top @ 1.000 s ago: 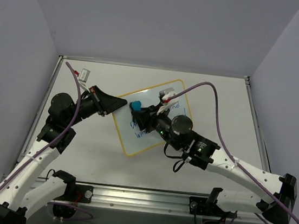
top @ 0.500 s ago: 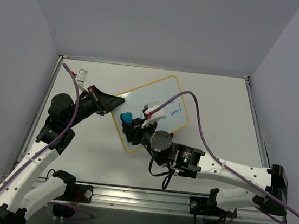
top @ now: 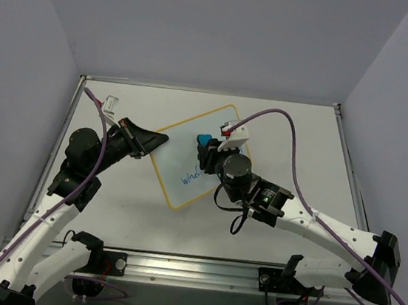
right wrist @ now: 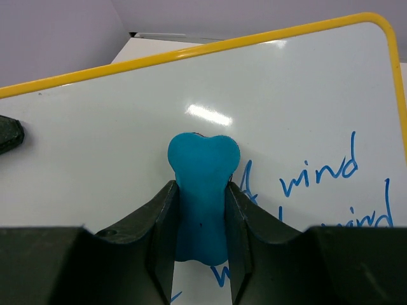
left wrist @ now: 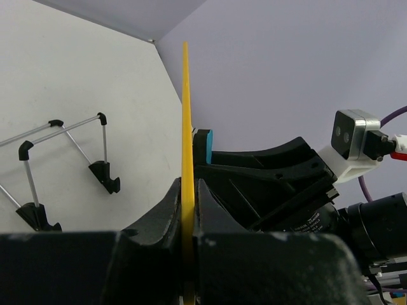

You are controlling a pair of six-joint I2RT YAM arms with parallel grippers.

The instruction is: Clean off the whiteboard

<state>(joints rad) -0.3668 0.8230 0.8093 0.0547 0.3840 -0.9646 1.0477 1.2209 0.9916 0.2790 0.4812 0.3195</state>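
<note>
Left gripper [top: 159,140]: fingers pressed together on the yellow rim of the whiteboard [top: 177,157], at its left corner. In my left wrist view the frame runs edge-on straight up between the two pads, pinched tight.

Right gripper [right wrist: 200,190]: fingers closed on a blue eraser [right wrist: 202,165], a small block with a rounded, notched top. It stands upright between the pads with its far end on the board face.

The whiteboard is held in the air above mid-table, turned at an angle, one corner toward my left arm and the opposite corner toward the far right. It is raised off the table on my left side.

Blue handwriting [right wrist: 318,175] covers the part of the board right of the eraser and nearer me; "wind" is legible. The board face left of the eraser and beyond it is plain white.

A purple cable [top: 283,116] arcs over the board's far right corner, from the right wrist.

The white table [top: 295,134] runs on beyond the board. Near its far left corner the small white camera housing on my left wrist shows in the top view.
</note>
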